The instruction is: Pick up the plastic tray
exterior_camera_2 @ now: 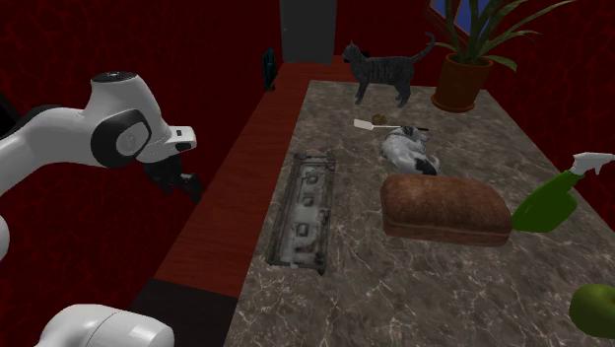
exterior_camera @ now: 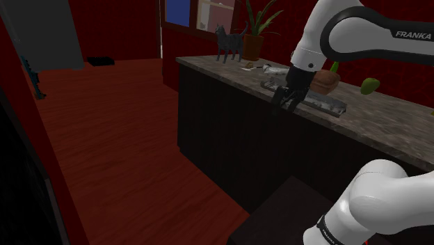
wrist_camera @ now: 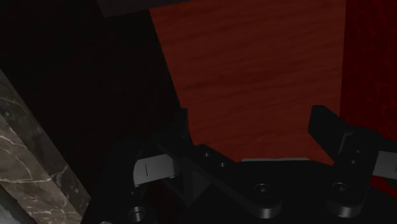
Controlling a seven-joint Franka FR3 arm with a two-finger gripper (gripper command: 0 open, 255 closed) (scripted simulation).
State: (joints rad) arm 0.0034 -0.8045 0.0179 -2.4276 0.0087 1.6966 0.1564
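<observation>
- Floor (exterior_camera_2: 222,217): red wood, running along the counter's left edge in the second exterior view.
- Counter (exterior_camera_2: 394,286): marbled stone top on a dark base. Everything below but the arm and gripper stands on it.
- Arm (exterior_camera_2: 59,148): white with dark joints. It reaches over the floor beside the counter, not over the top.
- Plant (exterior_camera_2: 463,79): in a brown pot at the far end of the counter.
- Bread (exterior_camera_2: 445,209): a brown loaf right of the tray, apart from it.
- Tray (exterior_camera_2: 304,212): your target. It is grey, long and narrow, and lies flat lengthwise near the counter's left edge in the second exterior view. Nothing touches it.
- Cat (exterior_camera_2: 382,69): a grey striped figure standing at the far end, left of the plant.
- Spray bottle (exterior_camera_2: 552,199): green, standing upright right of the bread.
- Gripper (exterior_camera_2: 187,187): black, hanging off the counter over the floor, left of the tray and apart from it. In the wrist view your gripper (wrist_camera: 251,121) has its jaws spread apart, with nothing but floor between them.
- Fruit (exterior_camera_2: 594,308): green, at the near right edge.
</observation>
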